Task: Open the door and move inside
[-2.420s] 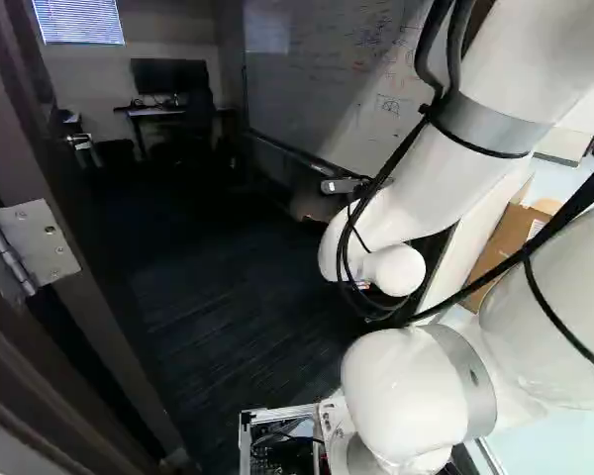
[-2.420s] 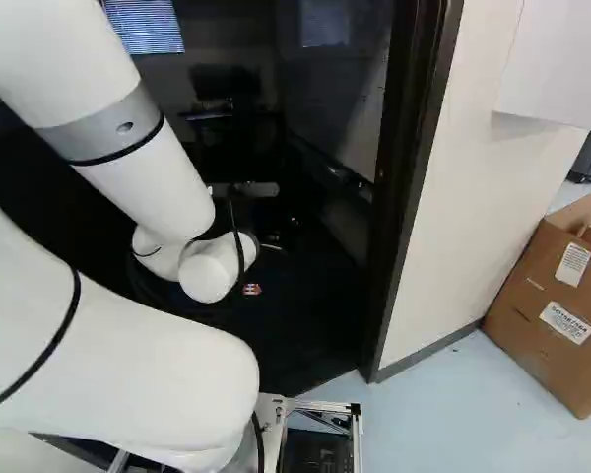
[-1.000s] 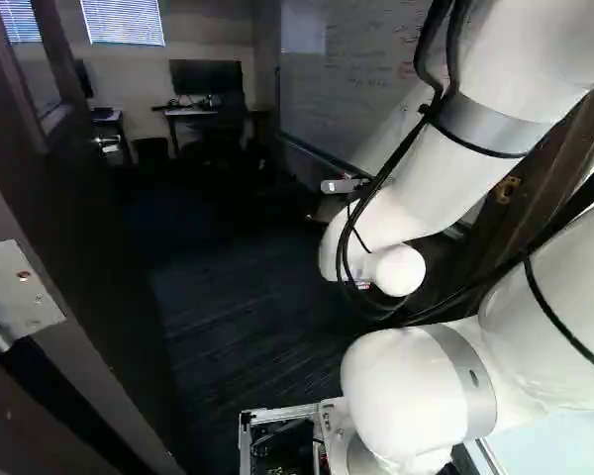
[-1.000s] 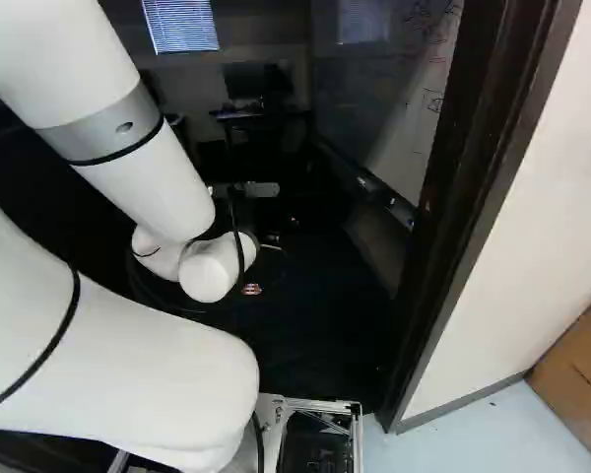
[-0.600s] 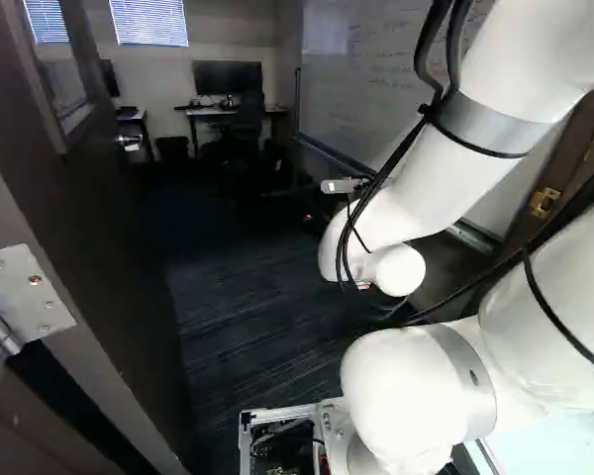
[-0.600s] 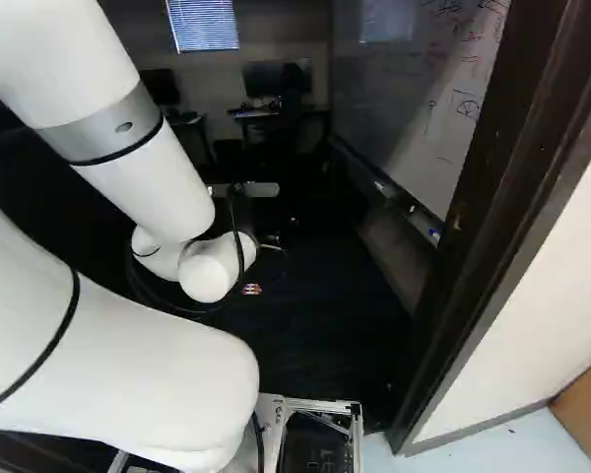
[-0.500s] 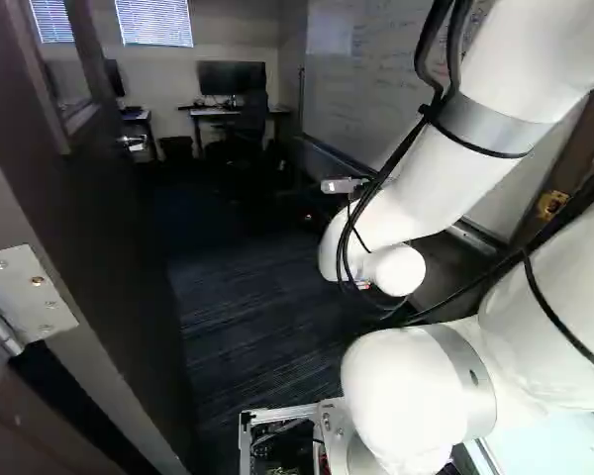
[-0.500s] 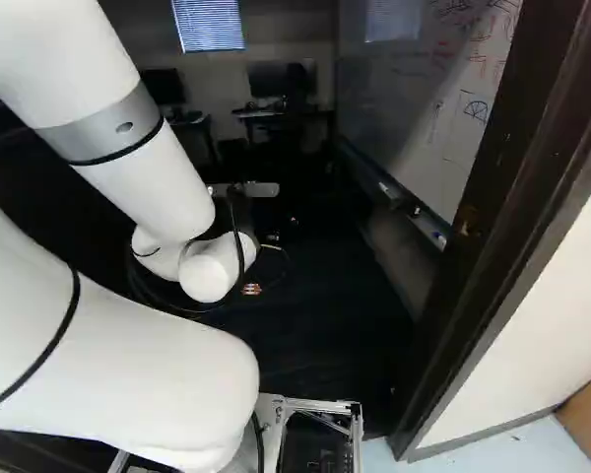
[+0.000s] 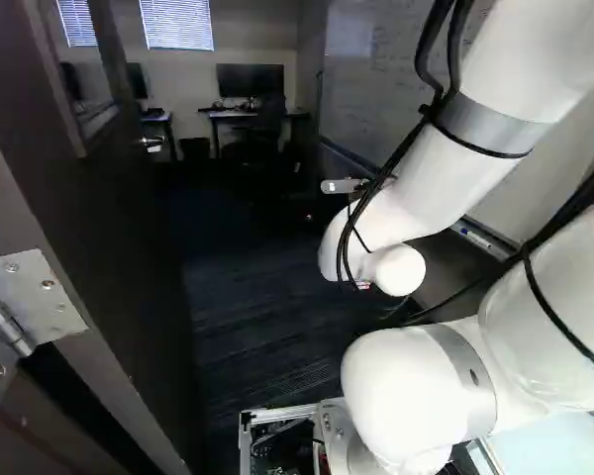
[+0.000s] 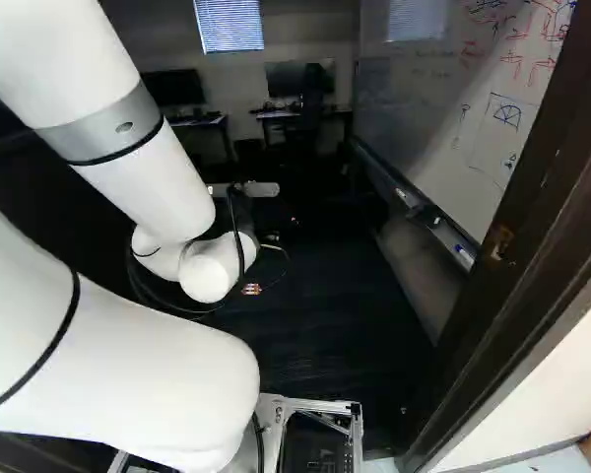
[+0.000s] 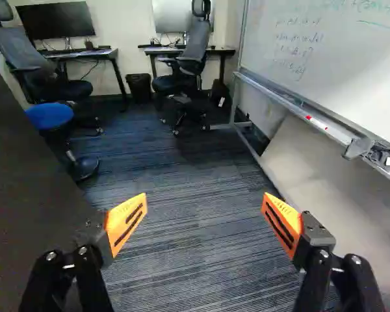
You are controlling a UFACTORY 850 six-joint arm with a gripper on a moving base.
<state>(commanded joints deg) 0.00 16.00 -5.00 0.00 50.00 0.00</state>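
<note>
The dark door (image 9: pixel 119 228) stands swung inward at the left of the left base view, its hinge (image 9: pixel 35 302) near and its silvery handle (image 9: pixel 151 142) farther in. In the right base view the gripper (image 10: pixel 268 241) is mostly hidden behind the arm's white wrist. Seen in the wrist view, the gripper (image 11: pixel 203 218) has its orange pads wide apart, with only carpet (image 11: pixel 195 182) showing between them. The door's dark face (image 11: pixel 32 195) lies beside one finger, and nothing is held. The frame post (image 10: pixel 532 236) rises at the right of the right base view.
Inside the room stand desks (image 11: pixel 188 51) with monitors, office chairs (image 11: pixel 182 58), a blue stool (image 11: pixel 50 117) and a bin (image 11: pixel 140 88). A whiteboard (image 11: pixel 338 58) with a tray runs along the side opposite the door. A pale wall (image 10: pixel 542 394) adjoins the frame.
The base has moved, turning left and advancing into the doorway; the room shifts rightward in both base views, and the cardboard box has nearly left view. The arm keeps its pose.
</note>
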